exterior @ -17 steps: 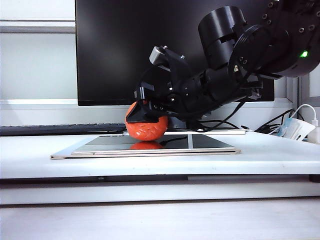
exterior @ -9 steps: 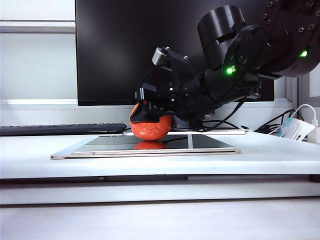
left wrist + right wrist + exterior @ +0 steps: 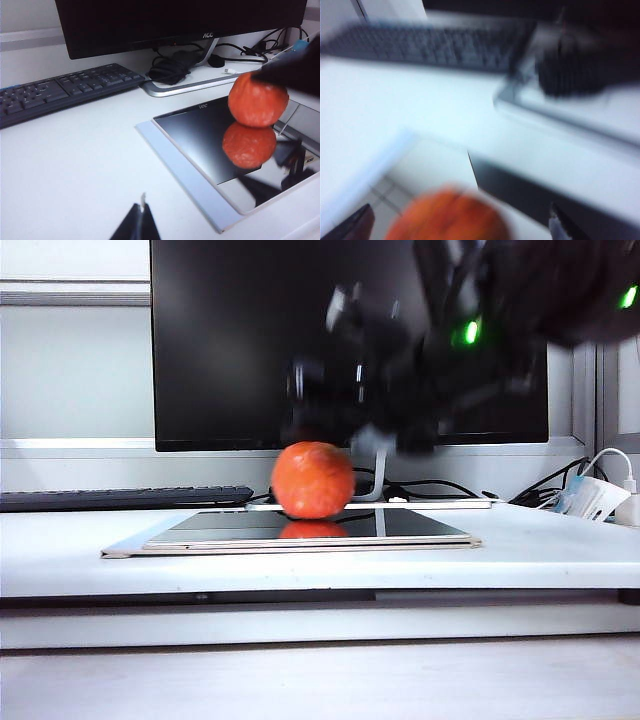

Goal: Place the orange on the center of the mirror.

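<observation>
The orange (image 3: pixel 313 480) rests free on the mirror (image 3: pixel 420 525), a little left of its middle, with its reflection under it. My right gripper (image 3: pixel 335 405) is a dark motion blur just above and behind the fruit, clear of it. In the right wrist view its fingers stand wide apart on either side of the orange (image 3: pixel 447 217), so the right gripper (image 3: pixel 459 222) is open. The left wrist view shows the orange (image 3: pixel 257 100) on the mirror (image 3: pixel 200 135). My left gripper (image 3: pixel 141 215) is shut and empty over bare table, well away.
A large black monitor (image 3: pixel 250 340) stands behind the mirror, its stand base (image 3: pixel 190 85) and a coiled black cable (image 3: pixel 170 70) close to the far edge. A dark keyboard (image 3: pixel 120 498) lies at back left. White plug and cables (image 3: pixel 590 495) sit at right.
The right gripper has opened, let go of the orange and risen quickly, now blurred above it. The orange stays on the mirror, slightly further right. The left arm has not moved.
</observation>
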`<move>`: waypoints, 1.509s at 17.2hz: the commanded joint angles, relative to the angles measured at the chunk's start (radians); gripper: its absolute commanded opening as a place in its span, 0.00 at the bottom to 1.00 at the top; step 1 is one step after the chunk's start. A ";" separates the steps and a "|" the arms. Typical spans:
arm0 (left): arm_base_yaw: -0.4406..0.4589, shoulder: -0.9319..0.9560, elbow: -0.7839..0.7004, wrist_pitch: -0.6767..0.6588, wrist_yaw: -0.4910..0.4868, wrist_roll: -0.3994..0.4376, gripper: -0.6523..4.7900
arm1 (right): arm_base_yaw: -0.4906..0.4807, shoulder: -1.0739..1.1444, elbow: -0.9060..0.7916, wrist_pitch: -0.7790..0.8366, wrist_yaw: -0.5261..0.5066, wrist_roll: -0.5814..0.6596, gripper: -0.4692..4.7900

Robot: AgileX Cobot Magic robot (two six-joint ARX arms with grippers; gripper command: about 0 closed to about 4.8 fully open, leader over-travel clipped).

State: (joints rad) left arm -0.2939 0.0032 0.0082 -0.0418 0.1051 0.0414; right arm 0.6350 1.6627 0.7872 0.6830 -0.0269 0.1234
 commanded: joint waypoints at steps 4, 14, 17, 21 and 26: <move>0.003 0.000 0.002 0.013 0.005 0.004 0.11 | -0.002 -0.188 0.004 0.026 -0.022 0.000 1.00; 0.325 0.000 0.002 0.013 0.007 0.004 0.11 | -0.036 -0.986 0.003 -0.357 0.071 -0.090 0.08; 0.325 0.000 0.002 0.013 0.007 0.004 0.11 | -0.036 -1.119 0.003 -0.575 0.179 -0.102 0.08; 0.325 0.000 0.002 0.013 0.008 0.004 0.11 | -0.035 -1.259 0.003 -0.771 0.188 -0.102 0.08; 0.325 0.000 0.002 0.013 0.008 0.004 0.11 | -0.035 -1.404 0.003 -0.937 0.186 -0.102 0.08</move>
State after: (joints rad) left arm 0.0299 0.0032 0.0082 -0.0418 0.1089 0.0414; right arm 0.5987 0.2829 0.7879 -0.2276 0.1574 0.0250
